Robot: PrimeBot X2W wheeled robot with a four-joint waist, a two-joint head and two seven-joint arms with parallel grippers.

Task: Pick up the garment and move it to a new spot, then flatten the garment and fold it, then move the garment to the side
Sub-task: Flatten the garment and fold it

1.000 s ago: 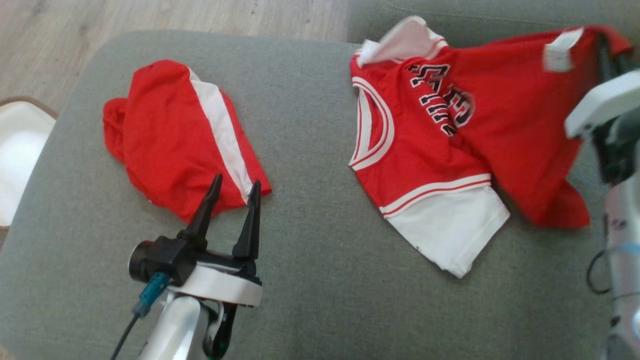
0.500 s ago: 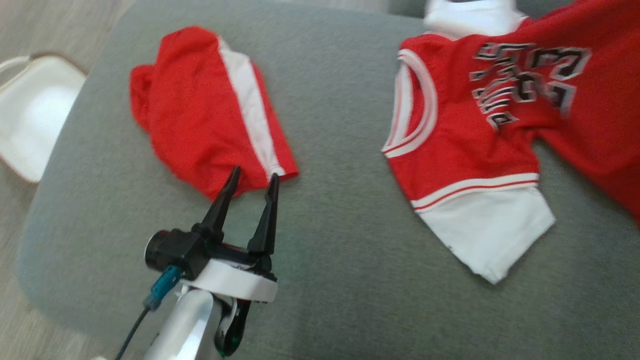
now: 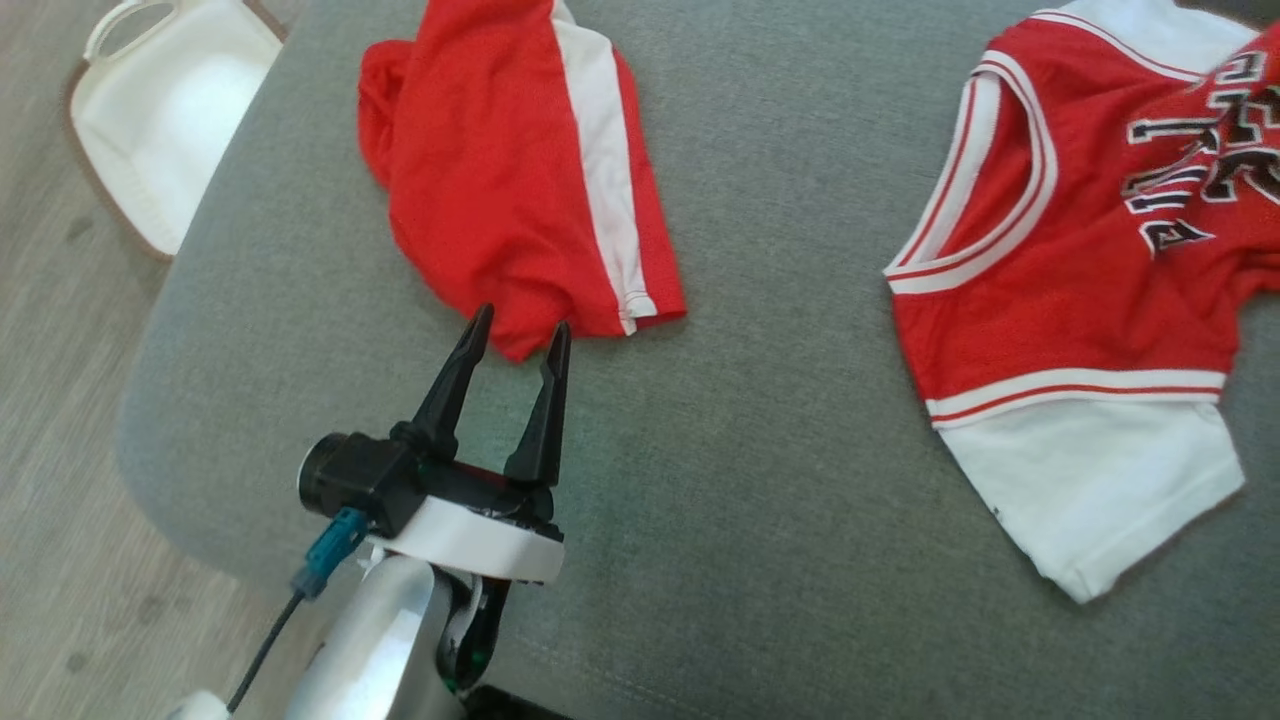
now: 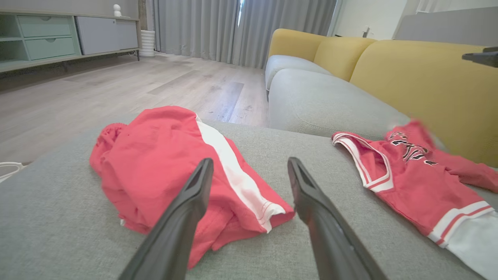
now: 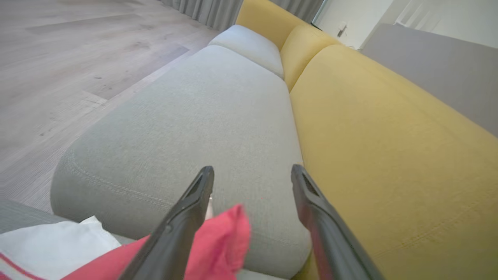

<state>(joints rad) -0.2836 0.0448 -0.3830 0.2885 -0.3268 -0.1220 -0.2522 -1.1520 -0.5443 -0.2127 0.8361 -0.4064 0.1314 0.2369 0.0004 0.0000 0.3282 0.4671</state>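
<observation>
Ahead of left hand [image 3: 523,320], just past its tips: shorts [image 3: 500,170], red with white stripe, lying bunched on grey cushion [image 3: 760,500]. Well off to that hand's right, same cushion: jersey [image 3: 1050,300], likely the task garment, crumpled, lettered chest folded over itself, white panel at one end. Left hand wide open, empty, hovering over cushion, touching nothing. Right hand [image 5: 252,168], seen along its own fingers: spread wide, nothing clamped; blurred red corner of jersey just beside and below its left finger [image 5: 187,202], contact unclear. Beyond right hand: second cushion [image 5: 218,116]; yellow backrest [image 5: 369,136] to its right.

Step in hand, by judgement: jersey down at new spot, flattening next. Lift right hand clear of loose corner first, else cloth dragged along. Bring left hand across to jersey's near edge by white panel, right hand to folded-over part by lettering. Pinch single layers only, at edges, never mid-cloth. Draw apart and outward, low over cushion, till flat with lettering fully showing. Smooth from middle toward both hands, then check for tucked layers before any fold. Keep left fingers off shorts on the way across; snag there likely to undo that pile.
</observation>
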